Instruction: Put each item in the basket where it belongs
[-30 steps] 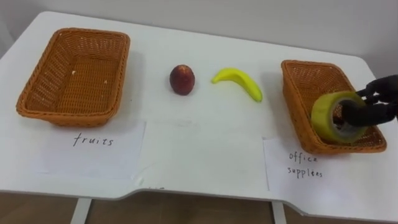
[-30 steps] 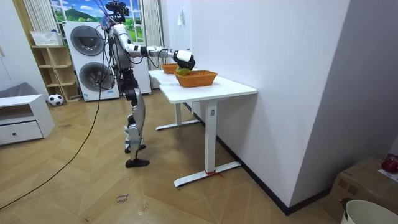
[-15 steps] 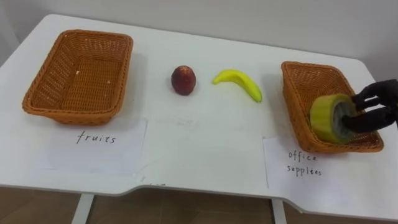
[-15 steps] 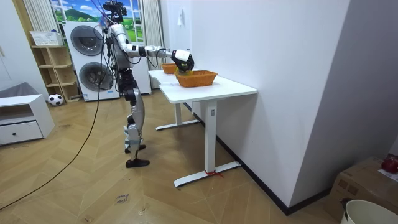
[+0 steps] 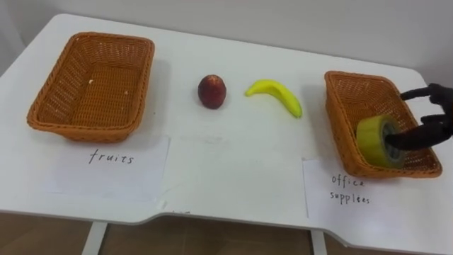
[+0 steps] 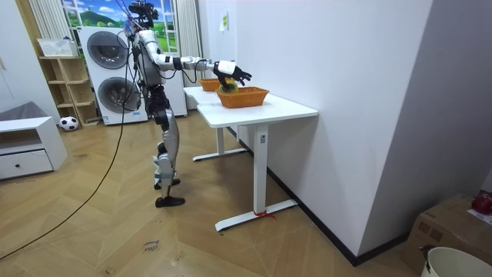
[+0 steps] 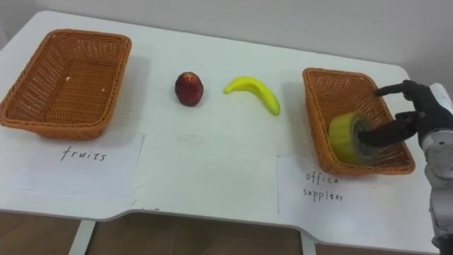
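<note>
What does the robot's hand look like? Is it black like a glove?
Yes, mostly! Its right hand has slim black fingers, a bit like a dark glove. Behind the hand, the wrist and forearm are a smooth, pale grey tube. In the room view the whole arm looks silvery white with darker parts at the joints.

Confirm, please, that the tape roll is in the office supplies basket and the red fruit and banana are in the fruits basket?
No: the left eye view shows the red fruit and banana on the table between the baskets; the tape roll is in the office supplies basket.
</note>
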`<state>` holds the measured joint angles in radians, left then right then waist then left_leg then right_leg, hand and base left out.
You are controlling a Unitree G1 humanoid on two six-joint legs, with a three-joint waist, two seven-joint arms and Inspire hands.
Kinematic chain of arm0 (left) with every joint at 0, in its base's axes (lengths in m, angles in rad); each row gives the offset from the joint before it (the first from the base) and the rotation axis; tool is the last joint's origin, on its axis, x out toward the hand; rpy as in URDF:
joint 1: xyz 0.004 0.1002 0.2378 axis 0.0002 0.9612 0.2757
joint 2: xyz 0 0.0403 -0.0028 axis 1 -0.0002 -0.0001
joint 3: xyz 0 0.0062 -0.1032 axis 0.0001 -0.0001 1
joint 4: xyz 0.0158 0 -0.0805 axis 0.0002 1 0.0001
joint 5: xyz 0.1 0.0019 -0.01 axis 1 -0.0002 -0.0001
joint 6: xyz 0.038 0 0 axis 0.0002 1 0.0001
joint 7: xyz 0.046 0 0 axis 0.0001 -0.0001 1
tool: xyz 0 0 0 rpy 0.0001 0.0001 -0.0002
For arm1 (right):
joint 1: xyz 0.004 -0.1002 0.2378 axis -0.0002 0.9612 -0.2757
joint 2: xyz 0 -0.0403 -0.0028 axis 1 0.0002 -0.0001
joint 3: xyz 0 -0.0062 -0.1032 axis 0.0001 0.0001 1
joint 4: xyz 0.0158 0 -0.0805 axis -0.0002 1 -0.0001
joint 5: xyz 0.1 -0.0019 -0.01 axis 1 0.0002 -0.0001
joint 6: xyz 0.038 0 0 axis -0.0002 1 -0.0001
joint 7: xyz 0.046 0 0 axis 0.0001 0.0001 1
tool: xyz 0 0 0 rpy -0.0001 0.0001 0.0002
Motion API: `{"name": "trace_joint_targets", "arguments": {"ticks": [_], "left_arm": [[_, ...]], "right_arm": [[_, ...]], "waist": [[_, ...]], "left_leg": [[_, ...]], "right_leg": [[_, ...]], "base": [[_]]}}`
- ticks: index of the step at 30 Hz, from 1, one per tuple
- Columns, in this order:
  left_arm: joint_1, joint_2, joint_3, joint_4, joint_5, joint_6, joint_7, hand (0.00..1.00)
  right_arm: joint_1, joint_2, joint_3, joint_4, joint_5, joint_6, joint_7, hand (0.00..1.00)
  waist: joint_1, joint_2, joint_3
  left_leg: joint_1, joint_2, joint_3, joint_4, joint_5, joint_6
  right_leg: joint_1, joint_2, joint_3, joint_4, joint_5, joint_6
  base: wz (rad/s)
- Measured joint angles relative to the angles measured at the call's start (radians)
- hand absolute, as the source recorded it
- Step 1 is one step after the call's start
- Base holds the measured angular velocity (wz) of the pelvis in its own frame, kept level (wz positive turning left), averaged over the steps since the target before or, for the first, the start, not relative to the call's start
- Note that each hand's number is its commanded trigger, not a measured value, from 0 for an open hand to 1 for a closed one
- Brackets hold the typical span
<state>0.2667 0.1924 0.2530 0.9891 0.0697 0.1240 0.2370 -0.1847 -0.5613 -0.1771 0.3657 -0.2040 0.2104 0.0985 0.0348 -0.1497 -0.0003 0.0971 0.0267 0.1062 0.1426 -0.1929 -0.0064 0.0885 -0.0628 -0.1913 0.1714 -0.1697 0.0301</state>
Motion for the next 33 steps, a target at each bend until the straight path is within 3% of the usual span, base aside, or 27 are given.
{"name": "trace_joint_targets", "arguments": {"ticks": [18, 25, 33], "left_arm": [[0.000, 0.000, 0.000, 0.003, 0.005, -0.001, 0.018, 0.00], [0.001, 0.002, 0.000, 0.003, 0.010, -0.004, 0.018, 0.00], [0.007, 0.002, 0.000, -0.008, 0.012, -0.004, 0.035, 0.00]], "right_arm": [[0.012, 0.002, 0.000, -0.040, 0.002, -0.004, -0.041, 0.00], [0.012, 0.002, 0.000, -0.093, 0.005, -0.013, -0.044, 0.00], [0.012, 0.002, -0.003, -0.191, 0.012, -0.023, -0.060, 0.00]], "waist": [[0.002, -0.006, -0.0007], [0.003, -0.017, 0.0079], [0.001, -0.016, 0.0022]], "left_leg": [[0.007, -0.002, 0.000, -0.007, 0.000, 0.000], [0.001, 0.001, 0.000, -0.008, -0.001, 0.000], [0.001, 0.002, 0.000, -0.008, -0.003, -0.001]], "right_leg": [[-0.001, -0.001, 0.002, -0.002, 0.000, 0.000], [-0.003, 0.001, -0.004, 0.000, 0.000, 0.000], [-0.003, 0.002, -0.006, -0.001, 0.000, 0.000]], "base": [[0.00], [0.00], [0.00]]}}
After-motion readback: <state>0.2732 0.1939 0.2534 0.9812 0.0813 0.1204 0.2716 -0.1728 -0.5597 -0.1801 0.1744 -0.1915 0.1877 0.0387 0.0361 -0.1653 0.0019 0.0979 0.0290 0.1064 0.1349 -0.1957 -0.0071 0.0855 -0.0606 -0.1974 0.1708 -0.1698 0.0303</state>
